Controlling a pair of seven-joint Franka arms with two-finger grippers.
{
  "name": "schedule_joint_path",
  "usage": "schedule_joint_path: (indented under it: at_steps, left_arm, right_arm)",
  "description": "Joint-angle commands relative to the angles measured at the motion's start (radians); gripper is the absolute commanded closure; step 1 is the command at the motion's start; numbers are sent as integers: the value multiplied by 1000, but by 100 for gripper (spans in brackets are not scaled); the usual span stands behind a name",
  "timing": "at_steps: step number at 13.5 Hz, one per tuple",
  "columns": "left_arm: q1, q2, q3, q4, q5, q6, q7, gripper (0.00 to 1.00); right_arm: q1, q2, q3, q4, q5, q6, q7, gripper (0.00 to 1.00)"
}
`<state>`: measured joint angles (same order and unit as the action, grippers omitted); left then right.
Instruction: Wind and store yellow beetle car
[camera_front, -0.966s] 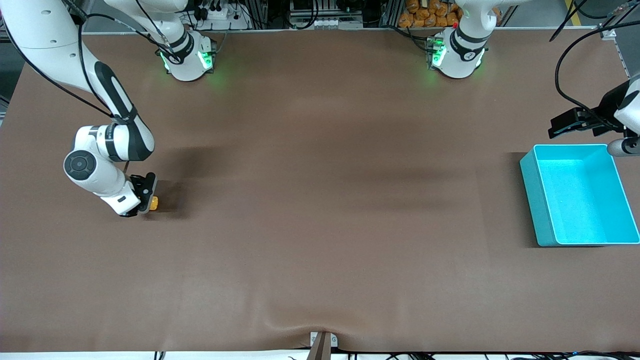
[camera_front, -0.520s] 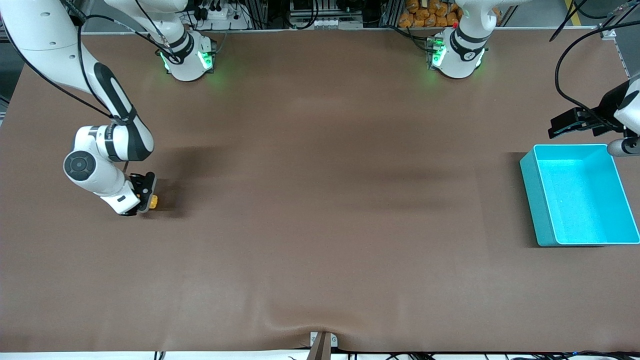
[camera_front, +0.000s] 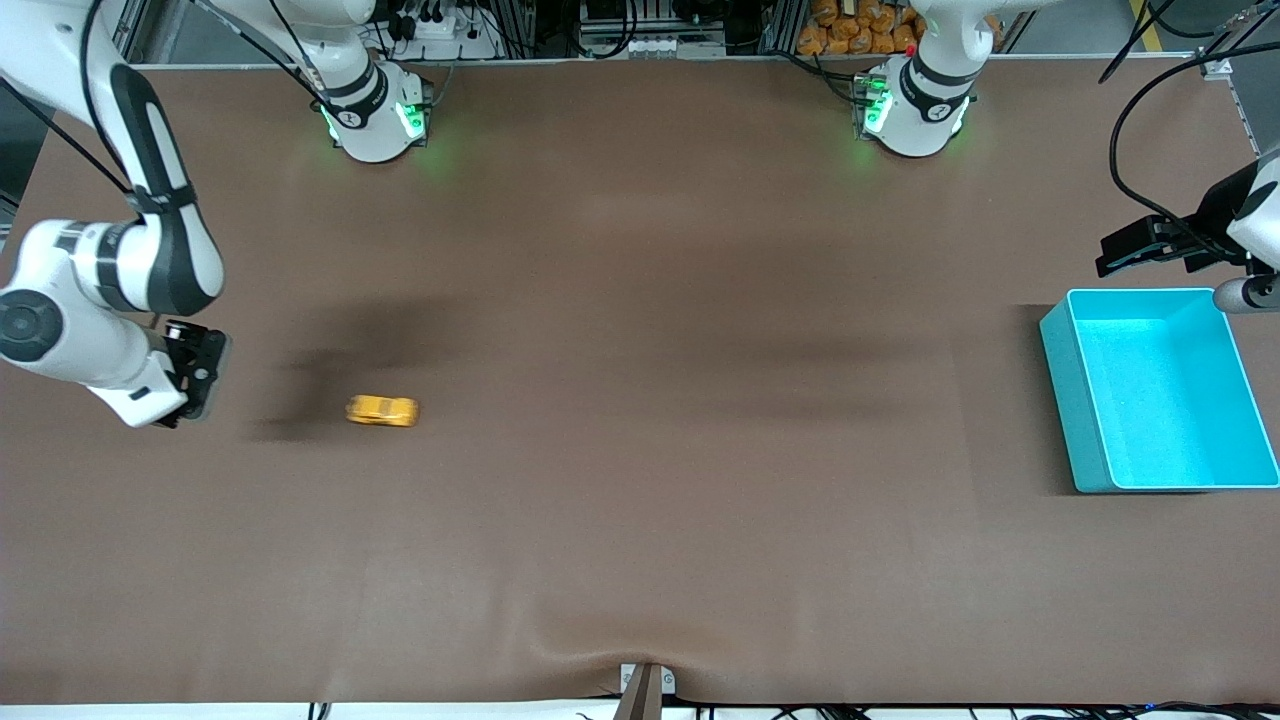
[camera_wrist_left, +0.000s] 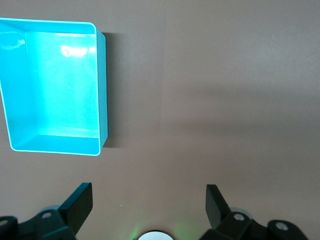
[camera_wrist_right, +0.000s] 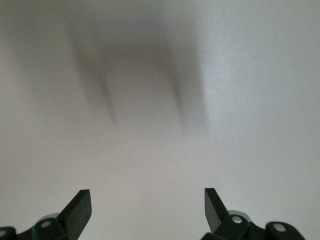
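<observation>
Here, yellow beetle car (camera_front: 382, 411) loose on the tabletop (camera_front: 640, 480), seen only from the front, right pincer (camera_front: 190, 372) near it, fingers apart, left pincer (camera_wrist_left: 149, 200) spread wide beside the turquoise bin (camera_wrist_left: 102, 90).

Flat brown mat surface (camera_front: 640, 480) lies bare across the middle, so a gripper can pass freely btwn both ends. Only low obstacle there: small orange-yellow beetle-shaped toy car (camera_front: 382, 411), alone toward right arm's end, apart from right gripper (camera_front: 195, 385), fingers wide, nothing btwn them. At left arm's end, rectangular turquoise plastic bin (camera_front: 1062, 385) stands open-topped w/ raised walls; left gripper (camera_wrist_left: 149, 200), fingers spread, hangs just beside it.
</observation>
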<state>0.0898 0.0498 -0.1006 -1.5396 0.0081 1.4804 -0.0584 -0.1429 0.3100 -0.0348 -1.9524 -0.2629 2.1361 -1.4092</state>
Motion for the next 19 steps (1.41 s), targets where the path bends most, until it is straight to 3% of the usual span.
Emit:
schedule_joint_path:
  at_steps: [1, 9, 16, 19]
  left_arm:
    - [-2, -11, 1, -4, 1, -8, 14, 0]
    - [-4, -14, 1, -2, 1, -8, 11, 0]
    - [-1, -5, -21, -25, 0, 3, -8, 0]
    - [10, -4, -18, -53, -7, 11, -52, 0]
  right_arm:
    - [-33, 0, 16, 16, 4, -22, -11, 0]
    - [-38, 4, 16, 40, 31, -21, -11, 0]
    - [-47, 12, 16, 176, 91, -22, -31, 0]
    - [-50, 11, 13, 233, 243, -24, -20, 0]
